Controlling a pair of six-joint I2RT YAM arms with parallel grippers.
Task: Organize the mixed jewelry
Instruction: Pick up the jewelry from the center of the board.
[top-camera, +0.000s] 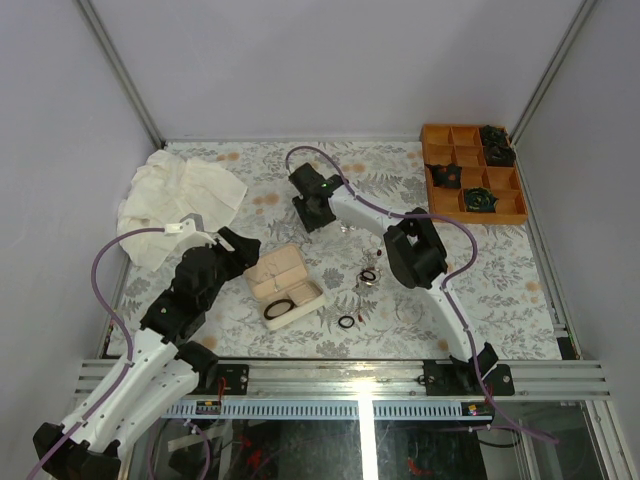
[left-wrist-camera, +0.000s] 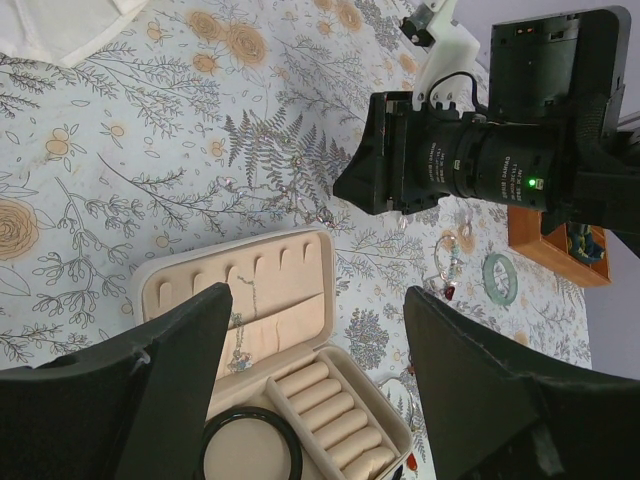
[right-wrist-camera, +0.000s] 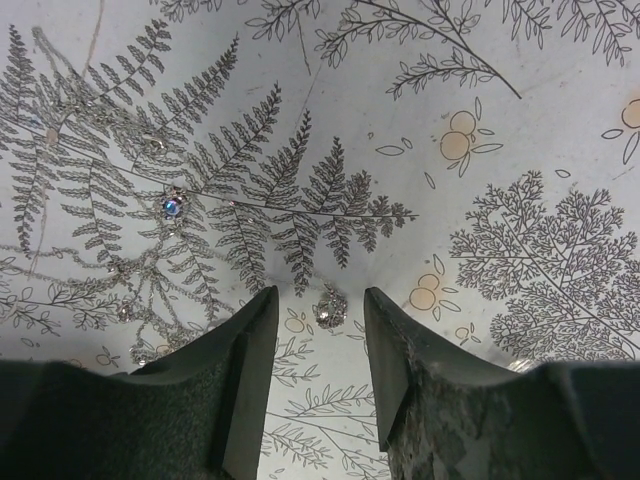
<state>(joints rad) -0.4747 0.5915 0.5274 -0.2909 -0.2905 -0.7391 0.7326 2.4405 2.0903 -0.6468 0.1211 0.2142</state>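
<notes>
Left wrist view looks down between the two wide-apart fingers of the left end effector (left-wrist-camera: 315, 375). It is open and holds nothing. It hangs over the beige jewelry box (left-wrist-camera: 262, 290), likely so it is ready to help there. The box lies open, so pieces can go in. A black bangle (left-wrist-camera: 250, 447) sits in one part of it, cut off by the bottom edge of the picture. A thin chain (left-wrist-camera: 240, 335) lies in the other half and is hard to see well.

Past the box, on the tabletop (top-camera: 500, 300), a black ring (top-camera: 346, 322) lies alone. A small heap of mixed jewelry (top-camera: 368, 275) lies near it, with a pale teal bracelet (left-wrist-camera: 500, 278).

Farther on, the right end effector (right-wrist-camera: 318, 345) is low over the tabletop. Its fingers are a little apart, and a small sparkly piece (right-wrist-camera: 328, 308) lies between the tips. They do not seem to pinch it yet. The arm is probably down there to pick it up. A fine silvery chain (right-wrist-camera: 150, 270) with a blue bead (right-wrist-camera: 171, 206) lies just beside it. From above it is too thin to see.

Farthest back are a white cloth (top-camera: 180, 195) and an orange tray (top-camera: 437, 135) with dark rosettes (top-camera: 479, 199).
</notes>
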